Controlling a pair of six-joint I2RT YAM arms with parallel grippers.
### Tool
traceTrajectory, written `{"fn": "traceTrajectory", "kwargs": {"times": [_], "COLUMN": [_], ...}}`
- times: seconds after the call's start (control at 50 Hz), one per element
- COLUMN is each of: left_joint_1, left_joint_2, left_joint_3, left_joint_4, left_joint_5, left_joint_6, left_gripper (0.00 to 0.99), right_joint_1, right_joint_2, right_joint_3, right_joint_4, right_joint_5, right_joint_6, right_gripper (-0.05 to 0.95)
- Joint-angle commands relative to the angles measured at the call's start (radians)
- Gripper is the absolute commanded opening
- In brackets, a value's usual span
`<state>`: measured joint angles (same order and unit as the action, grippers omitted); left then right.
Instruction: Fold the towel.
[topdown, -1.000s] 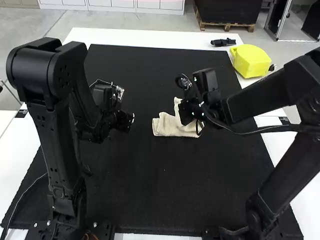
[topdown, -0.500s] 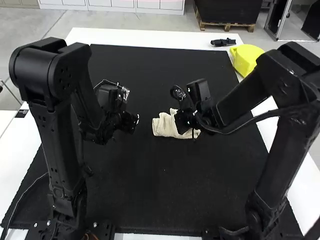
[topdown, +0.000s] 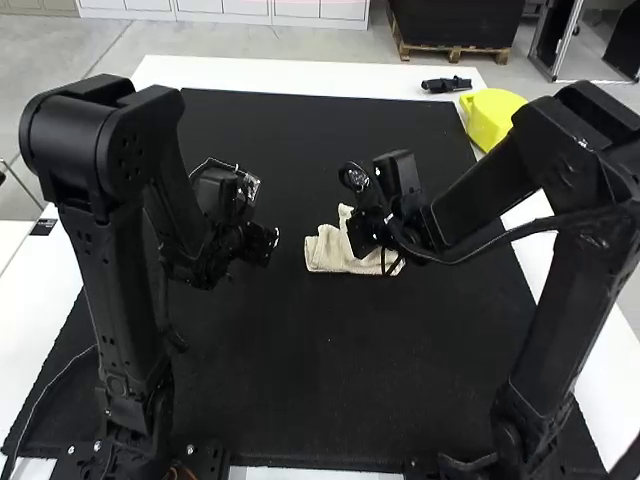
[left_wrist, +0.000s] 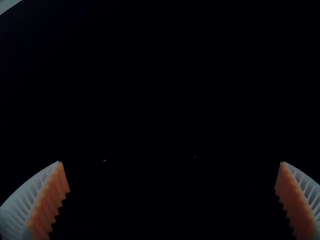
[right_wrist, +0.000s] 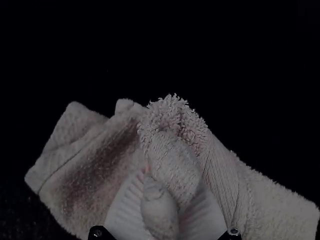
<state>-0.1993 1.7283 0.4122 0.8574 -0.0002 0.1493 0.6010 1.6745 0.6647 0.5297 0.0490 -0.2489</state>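
Observation:
The cream towel (topdown: 335, 252) lies small and bunched, roughly folded, at the middle of the black mat. My right gripper (topdown: 362, 245) is down on it, covering part of the cloth. In the right wrist view, my right gripper (right_wrist: 160, 185) is shut on a pinched, raised part of the towel (right_wrist: 80, 165), with cloth bulging between and over its ribbed fingers. My left gripper (topdown: 268, 245) hangs over the mat, to the left of the towel and apart from it. In the left wrist view, my left gripper (left_wrist: 172, 175) is wide open with nothing between its orange pads.
A black mat (topdown: 320, 370) covers most of the white table (topdown: 300, 78). At the back right lie a yellow object (topdown: 490, 118) and a small black device (topdown: 446, 85). The two arms stand on either side of the mat.
My right gripper has shifted a little left and lower over the towel, and that arm has bent. The towel's raised part looks lower than at first. My left gripper has moved slightly right.

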Motion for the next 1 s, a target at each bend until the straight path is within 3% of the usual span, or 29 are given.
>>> {"fn": "traceTrajectory", "kwargs": {"times": [0.0,0.64,0.68,0.76,0.8,0.9,0.98], "left_joint_1": [-0.008,-0.003,-0.005,-0.006,-0.008,-0.008,-0.008], "left_joint_2": [-0.032,-0.033,-0.032,-0.032,-0.033,-0.032,-0.032], "left_joint_3": [0.020,0.005,0.007,0.005,0.005,0.004,0.004], "left_joint_4": [0.006,0.011,0.011,0.012,0.012,0.014,0.014], "left_joint_5": [-0.006,-0.006,-0.004,-0.004,-0.004,-0.004,-0.004], "left_joint_6": [-0.011,-0.013,-0.013,-0.013,-0.014,-0.014,-0.013], "left_gripper": [0.966,0.966,0.966,0.966,0.966,0.966,0.966], "right_joint_1": [0.003,0.057,0.057,0.057,0.057,0.057,0.057], "right_joint_2": [0.002,0.116,0.116,0.117,0.117,0.117,0.117], "right_joint_3": [0.033,0.033,0.038,0.038,0.036,0.032,0.023], "right_joint_4": [0.018,0.112,0.113,0.144,0.151,0.170,0.187], "right_joint_5": [-0.009,-0.008,-0.006,0.008,0.008,0.008,0.014], "right_joint_6": [-0.012,-0.043,-0.043,-0.058,-0.078,-0.110,-0.135], "right_gripper": [-0.01,0.00,0.07,0.43,0.54,0.91,0.92]}}
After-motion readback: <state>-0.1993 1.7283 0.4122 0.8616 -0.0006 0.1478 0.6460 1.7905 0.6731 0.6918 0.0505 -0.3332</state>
